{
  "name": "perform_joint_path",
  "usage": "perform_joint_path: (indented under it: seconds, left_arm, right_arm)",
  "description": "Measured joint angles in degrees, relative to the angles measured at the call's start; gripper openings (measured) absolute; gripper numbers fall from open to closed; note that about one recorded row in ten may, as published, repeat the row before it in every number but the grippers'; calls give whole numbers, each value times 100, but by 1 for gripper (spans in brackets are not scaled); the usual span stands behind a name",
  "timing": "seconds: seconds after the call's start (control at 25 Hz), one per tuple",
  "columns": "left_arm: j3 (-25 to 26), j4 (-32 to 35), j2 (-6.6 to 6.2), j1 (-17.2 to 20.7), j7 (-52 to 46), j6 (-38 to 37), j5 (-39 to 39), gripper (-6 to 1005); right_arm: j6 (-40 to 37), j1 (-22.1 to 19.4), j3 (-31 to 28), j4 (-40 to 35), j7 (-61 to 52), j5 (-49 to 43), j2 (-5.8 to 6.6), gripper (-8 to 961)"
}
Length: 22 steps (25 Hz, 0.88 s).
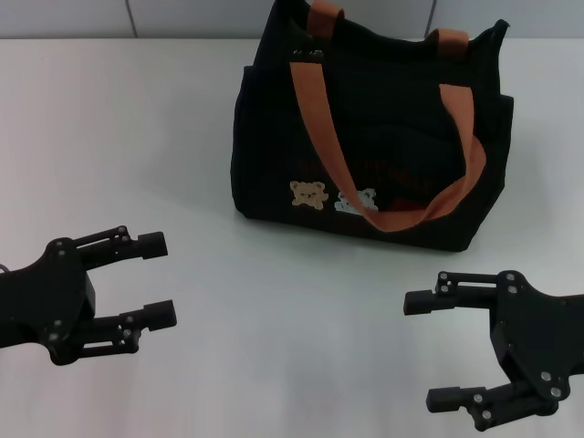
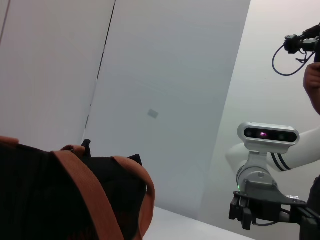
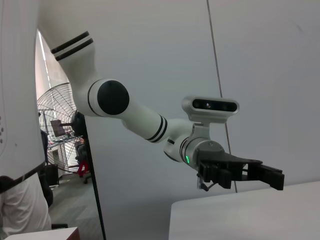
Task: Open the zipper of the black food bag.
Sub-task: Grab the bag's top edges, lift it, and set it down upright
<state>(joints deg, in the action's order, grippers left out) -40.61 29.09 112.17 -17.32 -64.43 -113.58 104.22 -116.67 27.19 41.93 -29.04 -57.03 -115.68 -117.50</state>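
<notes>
Fabric is the main difficulty: the black food bag (image 1: pixel 370 151) stands upright toward the far side of the white counter (image 1: pixel 182 137), a soft-sided tote whose walls will likely sag or slide if the zipper (image 1: pixel 383 41) along its top rim is tugged without a brace. Its silvery pull cannot be made out from the head view, and one orange-brown strap (image 1: pixel 319 128) droops over the front across the bear pictures (image 1: pixel 333 194). Both tools are released and clear of the bag: the left tool (image 1: pixel 155 278) hovers near the counter's front left, the right tool (image 1: pixel 438 351) at the front right. Judging from this, one tool should pin the rim's end while the other pinches the small pull.
</notes>
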Motion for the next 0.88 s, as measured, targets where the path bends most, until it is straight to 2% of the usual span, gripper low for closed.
perform_joint_path:
  seconds: [0.44, 0.88]
  left_arm:
    - [-17, -27, 90, -9, 35, -14, 3, 773]
    - [-36, -30, 135, -98, 20, 17, 2, 744]
  right_arm:
    - [4, -65, -4, 11, 13, 2, -62, 830]
    - [4, -74, -13, 14, 25, 15, -67, 830]
